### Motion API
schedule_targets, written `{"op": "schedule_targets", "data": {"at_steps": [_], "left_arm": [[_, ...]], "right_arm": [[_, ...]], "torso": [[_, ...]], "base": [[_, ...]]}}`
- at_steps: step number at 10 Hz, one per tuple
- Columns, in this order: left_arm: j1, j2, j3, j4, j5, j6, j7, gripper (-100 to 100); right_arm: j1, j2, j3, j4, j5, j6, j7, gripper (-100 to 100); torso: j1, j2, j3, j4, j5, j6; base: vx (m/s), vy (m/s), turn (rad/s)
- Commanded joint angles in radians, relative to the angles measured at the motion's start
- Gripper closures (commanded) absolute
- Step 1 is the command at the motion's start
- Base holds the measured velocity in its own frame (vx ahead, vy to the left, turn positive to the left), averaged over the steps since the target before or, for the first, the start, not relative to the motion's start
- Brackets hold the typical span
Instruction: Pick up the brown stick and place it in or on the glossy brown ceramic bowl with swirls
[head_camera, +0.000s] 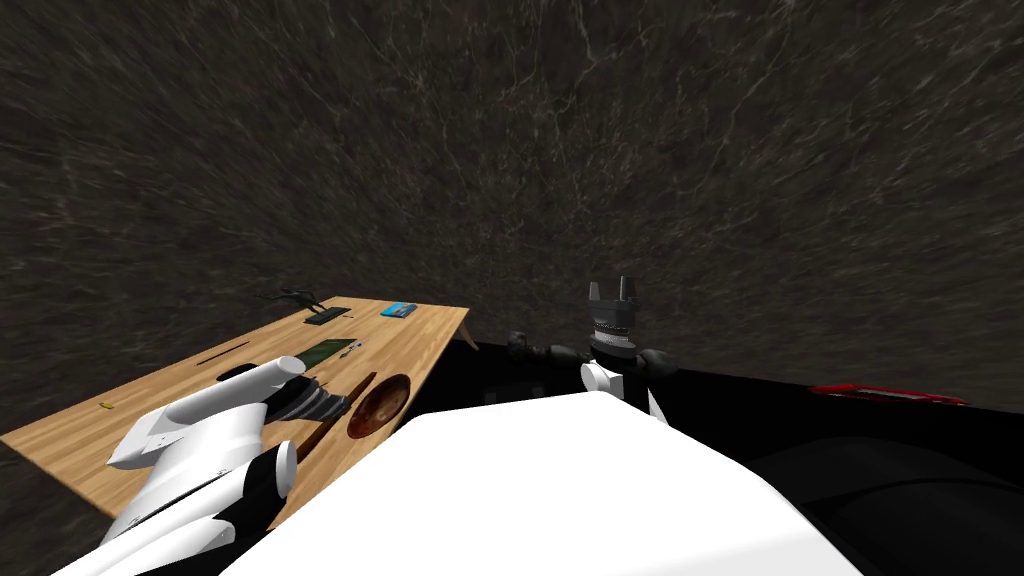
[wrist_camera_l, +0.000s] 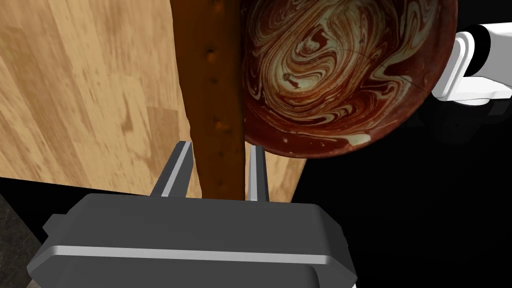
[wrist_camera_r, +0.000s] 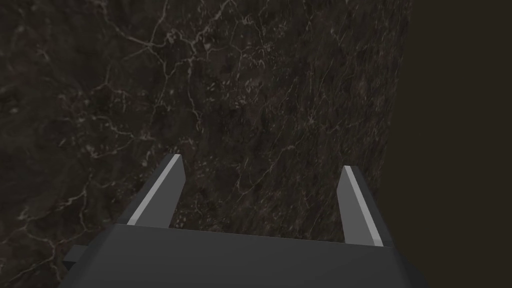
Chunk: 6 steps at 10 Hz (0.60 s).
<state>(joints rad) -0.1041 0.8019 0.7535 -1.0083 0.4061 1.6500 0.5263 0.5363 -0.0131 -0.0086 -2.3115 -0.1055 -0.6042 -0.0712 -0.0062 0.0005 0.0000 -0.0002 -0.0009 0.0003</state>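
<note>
A long brown stick (wrist_camera_l: 212, 75) runs along the wooden table (wrist_camera_l: 90, 90), right beside the rim of the glossy brown bowl (wrist_camera_l: 340, 65) with cream swirls. My left gripper (wrist_camera_l: 219, 146) is shut on the stick's near end, one finger on each side. In the head view the bowl (head_camera: 380, 405) sits at the table's near right corner. There the stick (head_camera: 352, 392) is just left of it, and the left gripper (head_camera: 318, 405) is over it. My right gripper (head_camera: 613, 292) is raised in front of a dark marbled wall, open and empty, with fingers (wrist_camera_r: 160, 192) wide apart.
Further along the table (head_camera: 150, 420) lie a blue flat item (head_camera: 398, 310), a green-dark flat item (head_camera: 328, 350), a dark tray-like item (head_camera: 328, 314) and a small yellow piece (head_camera: 104, 406). A black area lies beyond the table's right edge, with a red object (head_camera: 885, 393) far right.
</note>
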Motion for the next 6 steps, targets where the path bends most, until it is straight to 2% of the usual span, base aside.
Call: {"op": "schedule_targets", "data": {"at_steps": [1, 3, 4, 5, 6], "left_arm": [[-0.001, -0.020, 0.010, -0.025, 0.000, 0.034, 0.001, 100], [0.000, -0.045, 0.023, -0.056, -0.001, 0.068, 0.001, 100], [-0.002, -0.038, 0.018, -0.048, -0.002, 0.057, 0.004, 100], [-0.003, -0.041, 0.018, -0.050, -0.001, 0.061, 0.005, -100], [-0.003, -0.041, 0.018, -0.050, -0.001, 0.061, 0.005, -100]], "right_arm": [[0.000, 0.000, 0.000, 0.000, 0.000, 0.000, 0.000, 0], [0.000, 0.000, 0.000, 0.000, 0.000, 0.000, 0.000, 0], [0.000, 0.000, 0.000, 0.000, 0.000, 0.000, 0.000, 0], [0.000, 0.000, 0.000, 0.000, 0.000, 0.000, 0.000, 0], [0.000, 0.000, 0.000, 0.000, 0.000, 0.000, 0.000, 0]], "torso": [[0.000, 0.000, 0.000, 0.000, 0.000, 0.000], [-0.001, 0.000, 0.000, 0.000, 0.000, 0.001], [-0.001, 0.000, 0.000, 0.000, 0.000, 0.001], [0.003, 0.000, 0.000, 0.000, 0.000, 0.000], [0.006, 0.000, 0.000, 0.000, 0.001, -0.001]], "base": [[-0.018, -0.089, -0.145], [-0.029, -0.099, -0.134], [-0.010, -0.041, -0.035], [-0.001, -0.010, 0.004], [0.000, 0.000, 0.000]]}}
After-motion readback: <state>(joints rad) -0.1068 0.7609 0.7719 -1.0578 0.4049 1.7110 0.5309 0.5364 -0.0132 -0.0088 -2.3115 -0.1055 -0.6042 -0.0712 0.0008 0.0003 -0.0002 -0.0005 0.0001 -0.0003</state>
